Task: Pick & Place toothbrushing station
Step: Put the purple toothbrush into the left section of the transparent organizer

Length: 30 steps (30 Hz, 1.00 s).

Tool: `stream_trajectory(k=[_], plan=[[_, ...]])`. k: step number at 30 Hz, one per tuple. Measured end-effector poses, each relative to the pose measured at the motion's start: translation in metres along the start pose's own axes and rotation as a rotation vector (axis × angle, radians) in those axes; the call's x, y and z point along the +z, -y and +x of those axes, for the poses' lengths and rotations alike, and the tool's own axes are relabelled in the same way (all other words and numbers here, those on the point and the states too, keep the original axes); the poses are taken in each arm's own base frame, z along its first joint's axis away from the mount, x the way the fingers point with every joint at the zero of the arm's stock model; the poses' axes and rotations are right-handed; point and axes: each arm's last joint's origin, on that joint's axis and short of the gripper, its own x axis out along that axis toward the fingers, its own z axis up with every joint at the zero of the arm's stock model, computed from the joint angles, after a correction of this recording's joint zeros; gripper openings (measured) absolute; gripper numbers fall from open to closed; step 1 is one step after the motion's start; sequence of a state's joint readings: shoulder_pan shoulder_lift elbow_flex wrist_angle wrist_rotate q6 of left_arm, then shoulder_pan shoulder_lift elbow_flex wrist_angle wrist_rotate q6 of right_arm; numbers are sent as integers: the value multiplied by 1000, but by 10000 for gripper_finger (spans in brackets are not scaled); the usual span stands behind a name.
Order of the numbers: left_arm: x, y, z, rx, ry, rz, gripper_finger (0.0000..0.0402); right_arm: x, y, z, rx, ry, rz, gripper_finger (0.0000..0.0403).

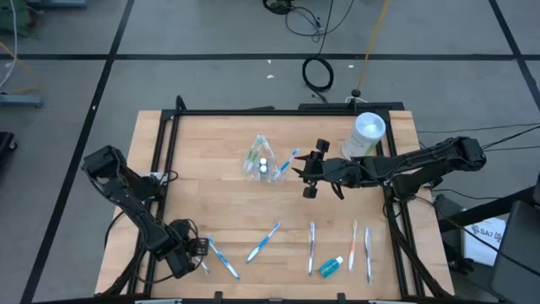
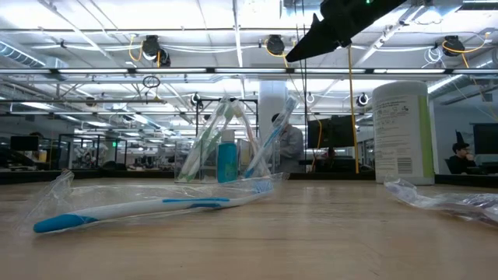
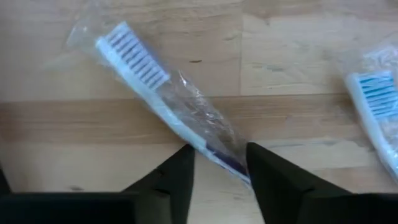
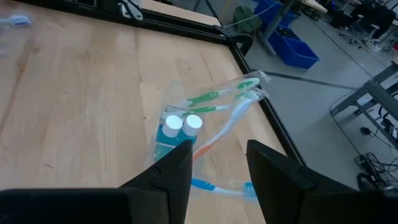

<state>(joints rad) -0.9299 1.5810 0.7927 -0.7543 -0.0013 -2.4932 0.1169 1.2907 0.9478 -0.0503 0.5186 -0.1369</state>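
The clear toothbrushing station (image 1: 261,160) stands on the table's far middle. It holds green and white toothbrushes and two white-capped tubes (image 4: 183,123), and also shows in the low view (image 2: 226,148). A blue toothbrush (image 1: 290,160) stands in it, leaning out to the right. My right gripper (image 1: 309,170) is open just right of the station, above the table, its fingers (image 4: 168,174) pointing at it. My left gripper (image 1: 201,252) is open at the near left. Its fingers (image 3: 177,171) stand on either side of the handle of a plastic-wrapped toothbrush (image 3: 168,106) that lies flat on the table.
A white cylindrical canister (image 1: 369,132) stands at the far right. Several wrapped toothbrushes (image 1: 263,241) (image 1: 311,247) (image 1: 368,252) and a blue toothpaste tube (image 1: 331,267) lie along the near edge. A black frame rail (image 1: 278,111) borders the table.
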Motion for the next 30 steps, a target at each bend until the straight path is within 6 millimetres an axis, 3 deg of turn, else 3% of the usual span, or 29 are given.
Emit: stream_trajectory(k=[10,19,25,30], plan=[[12,3,5,0,58,96,41,0,0,0,1,-2,-7,144],[24,7,-1,-48,179,191,18,0,0,0,1,-2,-7,142],[39,10,-34,-171,377,195,11,0,0,0,-1,1,-4,142],[62,18,-63,-366,665,248,14,0,0,0,-1,1,-4,142]])
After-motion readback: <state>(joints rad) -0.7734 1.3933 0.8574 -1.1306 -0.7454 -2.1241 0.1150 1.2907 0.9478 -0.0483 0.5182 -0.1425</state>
